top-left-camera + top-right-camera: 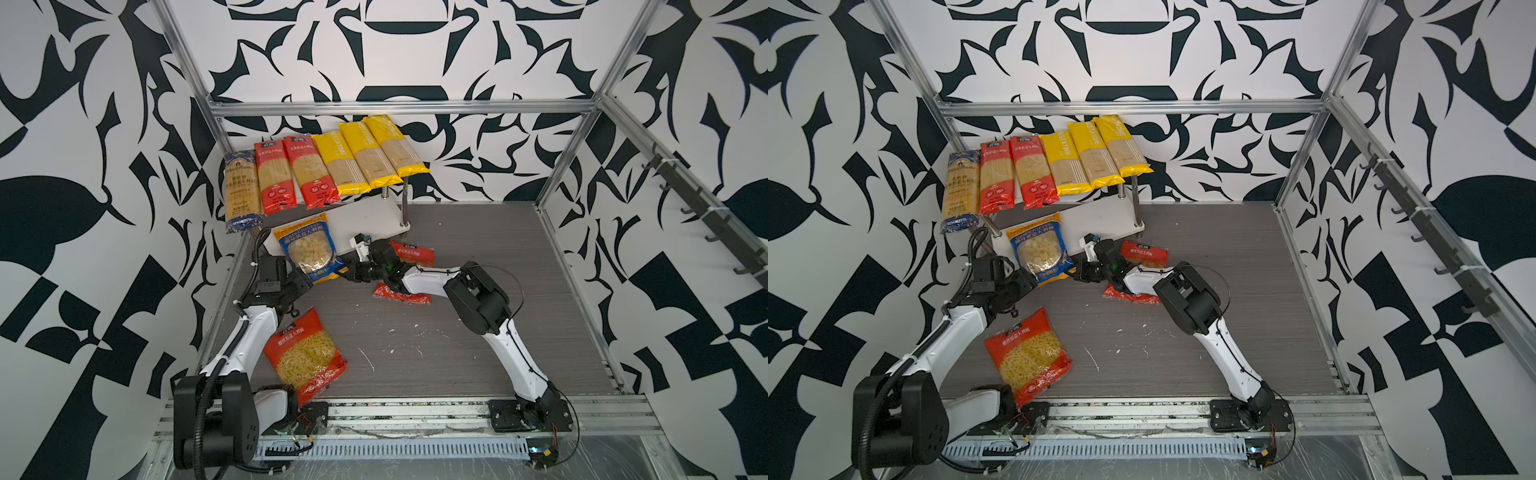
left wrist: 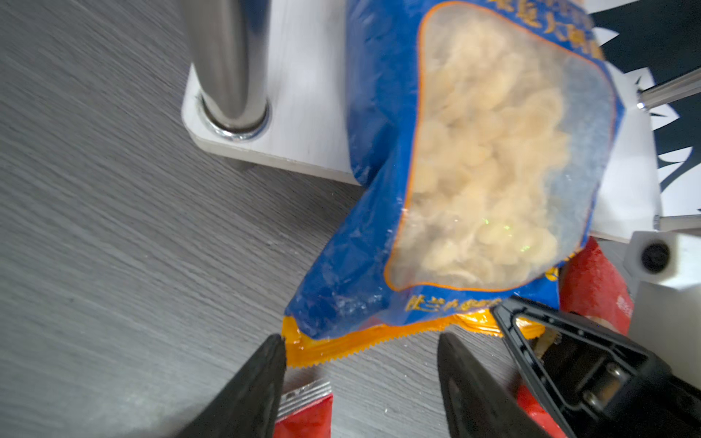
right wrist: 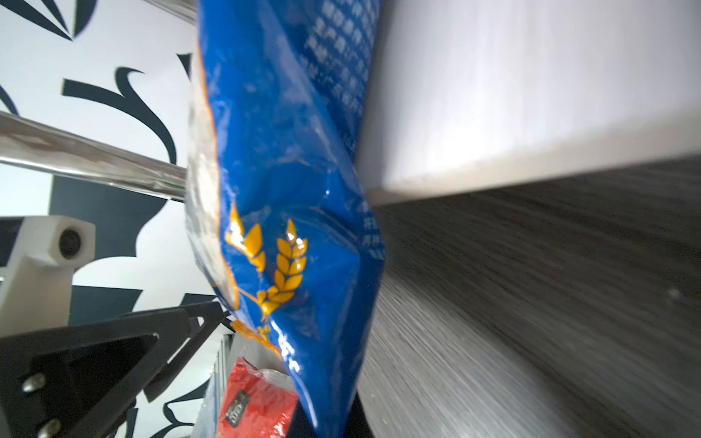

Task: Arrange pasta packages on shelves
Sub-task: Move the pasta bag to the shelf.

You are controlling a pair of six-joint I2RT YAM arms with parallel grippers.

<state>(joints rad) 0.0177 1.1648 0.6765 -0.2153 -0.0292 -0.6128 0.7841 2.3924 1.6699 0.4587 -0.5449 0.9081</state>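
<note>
A blue-orange short-pasta bag (image 1: 309, 249) (image 1: 1040, 249) lies partly on the lower white board (image 1: 374, 216) of the shelves, and its bottom end hangs off the front edge. My right gripper (image 1: 347, 272) (image 1: 1079, 272) is shut on that bag's bottom corner. The right wrist view shows the bag (image 3: 288, 189) filling the space at the jaws. My left gripper (image 1: 301, 282) (image 2: 360, 337) is open, its tips at the bag's orange seam (image 2: 341, 345) and clamping nothing. Several spaghetti packs lie on the upper shelf, among them blue (image 1: 241, 187), red (image 1: 309, 172) and yellow (image 1: 370, 156).
A red-orange pasta bag (image 1: 305, 357) (image 1: 1027, 357) lies on the table by the left arm. Another red bag (image 1: 411, 253) (image 1: 1144, 253) lies under the right arm. A shiny shelf post (image 2: 227, 68) stands close to the left gripper. Aluminium frame rails (image 1: 399, 109) ring the table.
</note>
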